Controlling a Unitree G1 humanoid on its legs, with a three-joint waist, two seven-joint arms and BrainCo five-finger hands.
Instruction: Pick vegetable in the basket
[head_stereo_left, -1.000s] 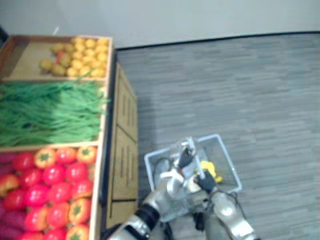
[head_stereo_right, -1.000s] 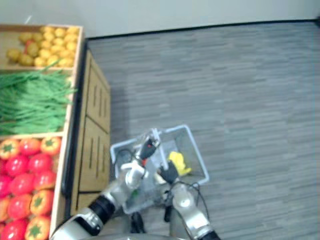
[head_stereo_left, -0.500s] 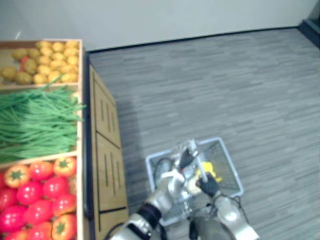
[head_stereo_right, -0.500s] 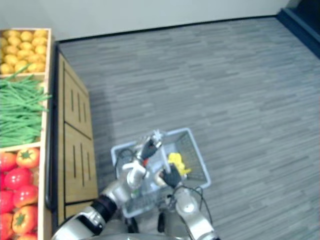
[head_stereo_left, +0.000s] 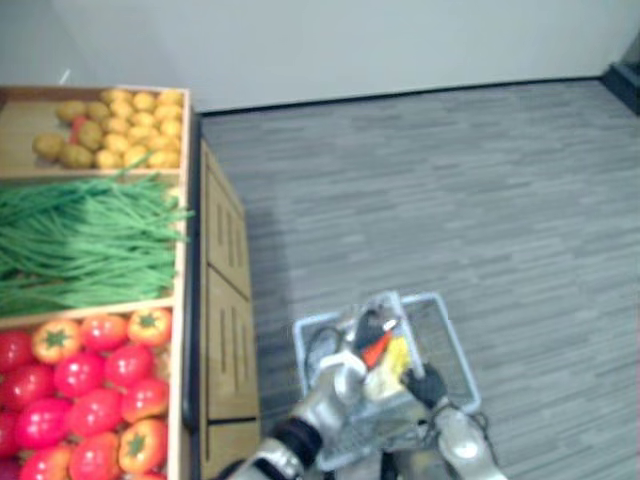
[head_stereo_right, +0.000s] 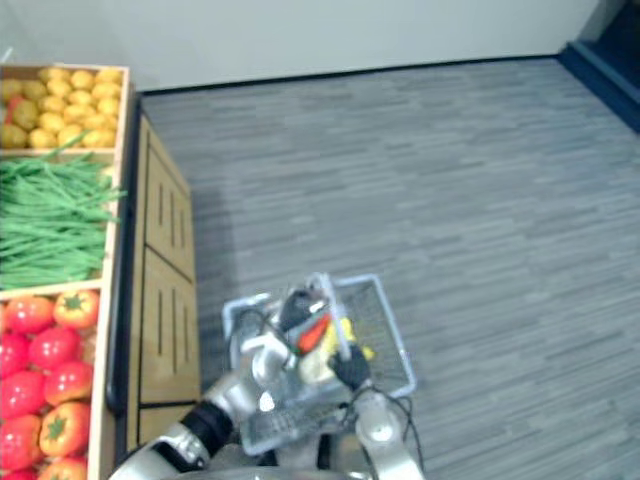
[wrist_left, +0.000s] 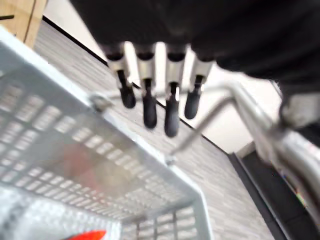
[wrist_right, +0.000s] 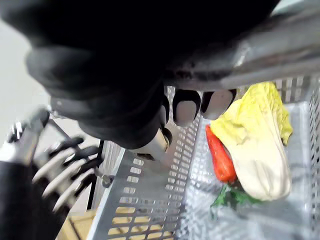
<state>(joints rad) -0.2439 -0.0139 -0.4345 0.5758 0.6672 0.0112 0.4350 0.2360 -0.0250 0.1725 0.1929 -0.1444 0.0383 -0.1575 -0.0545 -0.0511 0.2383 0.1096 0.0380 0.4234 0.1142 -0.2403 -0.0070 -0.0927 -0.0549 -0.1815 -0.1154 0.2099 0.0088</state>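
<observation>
One grey basket (head_stereo_left: 458, 350) sits low beside the panelled side of a wooden bench (head_stereo_left: 228, 300), with one orange carrot (wrist_right: 220, 155) and one pale cabbage (wrist_right: 257, 150) lying against each other inside it. The right robot hand (wrist_right: 115, 85) is curled round the basket's one metal handle (wrist_right: 260, 55); the left robot hand (wrist_left: 148, 85) hovers over the basket, fingers straight, holding nothing. Two vegetables seem delivered, so the empty hand probably next reaches to the bench's three compartments: potatoes (head_stereo_left: 130, 125), green beans (head_stereo_left: 90, 235), tomatoes (head_stereo_left: 80, 390).
</observation>
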